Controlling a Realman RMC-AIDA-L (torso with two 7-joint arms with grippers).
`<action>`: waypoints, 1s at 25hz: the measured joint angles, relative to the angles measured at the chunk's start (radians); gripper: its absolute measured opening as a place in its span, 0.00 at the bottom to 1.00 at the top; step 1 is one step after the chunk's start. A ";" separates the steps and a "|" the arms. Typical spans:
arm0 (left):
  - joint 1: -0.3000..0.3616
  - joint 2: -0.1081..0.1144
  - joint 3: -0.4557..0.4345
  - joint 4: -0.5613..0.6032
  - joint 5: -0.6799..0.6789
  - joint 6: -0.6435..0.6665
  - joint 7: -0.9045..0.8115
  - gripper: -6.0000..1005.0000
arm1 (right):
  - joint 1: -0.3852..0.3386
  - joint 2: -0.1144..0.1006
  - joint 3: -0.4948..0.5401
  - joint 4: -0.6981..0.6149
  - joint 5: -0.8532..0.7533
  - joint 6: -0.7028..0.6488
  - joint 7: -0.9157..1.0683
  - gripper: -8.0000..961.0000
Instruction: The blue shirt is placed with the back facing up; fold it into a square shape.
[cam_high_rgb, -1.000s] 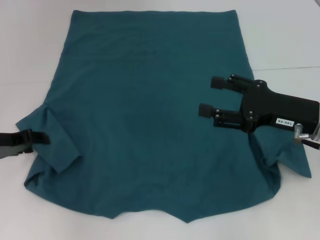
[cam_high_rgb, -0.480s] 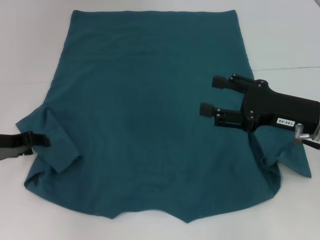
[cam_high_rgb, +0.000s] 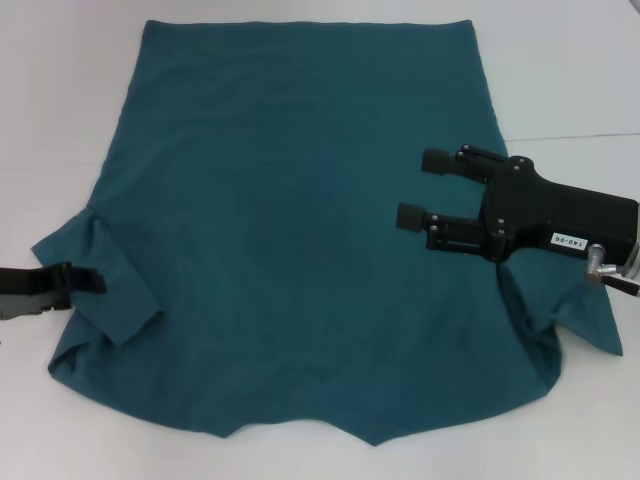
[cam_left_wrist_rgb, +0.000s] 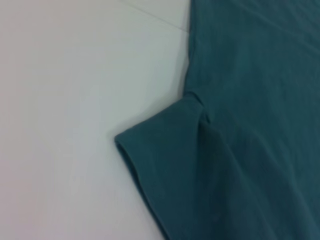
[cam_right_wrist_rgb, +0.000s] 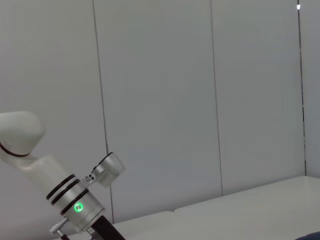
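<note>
Right gripper (cam_high_rgb: 418, 190) bears a small white label; seemingly "140-06", upside down.

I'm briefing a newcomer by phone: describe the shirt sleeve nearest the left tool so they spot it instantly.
On the white table lies the blue shirt. At its left edge the left sleeve juts out beside the left tool; unlike the right sleeve, it is creased over onto the body.

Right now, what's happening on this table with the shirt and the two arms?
The blue shirt lies spread flat on the white table, plain side up, with the left sleeve folded over onto the body. The left end effector is low at the shirt's left sleeve, right at its edge. The right end effector is over the shirt's right side, fingers spread open and pointing toward the middle, holding nothing.
</note>
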 joint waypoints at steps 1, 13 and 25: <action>-0.002 0.000 0.000 0.000 0.000 0.000 0.000 0.58 | 0.000 0.000 0.000 0.000 0.000 0.000 0.000 0.92; -0.026 -0.002 0.000 -0.028 -0.009 -0.006 0.003 0.58 | -0.002 0.000 0.000 0.000 0.000 0.000 0.000 0.92; -0.016 -0.003 -0.010 -0.041 -0.048 -0.025 0.058 0.52 | -0.001 0.000 -0.001 0.000 0.000 -0.001 0.000 0.92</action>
